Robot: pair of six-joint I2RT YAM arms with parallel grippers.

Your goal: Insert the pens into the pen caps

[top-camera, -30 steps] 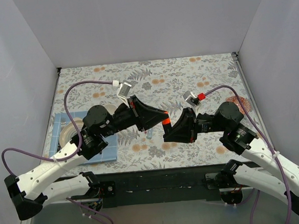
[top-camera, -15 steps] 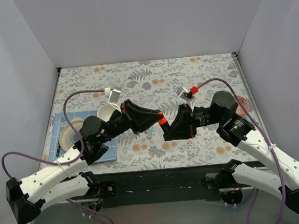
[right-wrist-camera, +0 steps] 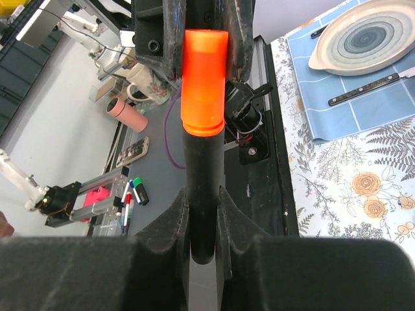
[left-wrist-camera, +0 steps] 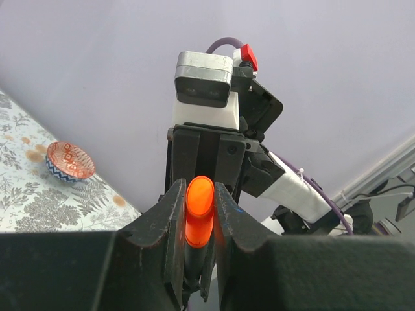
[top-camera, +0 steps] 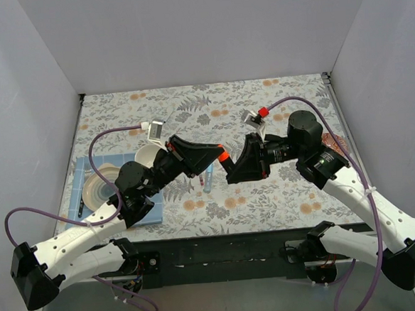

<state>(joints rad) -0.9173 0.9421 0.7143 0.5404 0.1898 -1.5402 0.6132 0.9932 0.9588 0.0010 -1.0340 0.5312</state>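
Observation:
My left gripper (top-camera: 219, 156) and right gripper (top-camera: 230, 171) meet tip to tip above the middle of the table. The left one (left-wrist-camera: 200, 214) is shut on the bright orange pen cap (left-wrist-camera: 200, 206). The right one (right-wrist-camera: 203, 214) is shut on the black pen (right-wrist-camera: 203, 188). The pen's far end sits inside the orange cap (right-wrist-camera: 203, 84), so pen and cap form one straight line between the two grippers. A light blue pen (top-camera: 208, 179) lies on the cloth just below the grippers. I cannot make out the dark blue cap.
On the left, a blue mat (top-camera: 149, 211) carries a plate (top-camera: 96, 190) and a dark knife (top-camera: 80, 207); a white cup (top-camera: 148, 157) stands beside it. A small red patterned bowl (left-wrist-camera: 70, 160) sits at the right. Grey walls enclose the flowered table.
Both grippers, joined by the pen and cap, have shifted toward the far side. The light blue pen below them is now more exposed.

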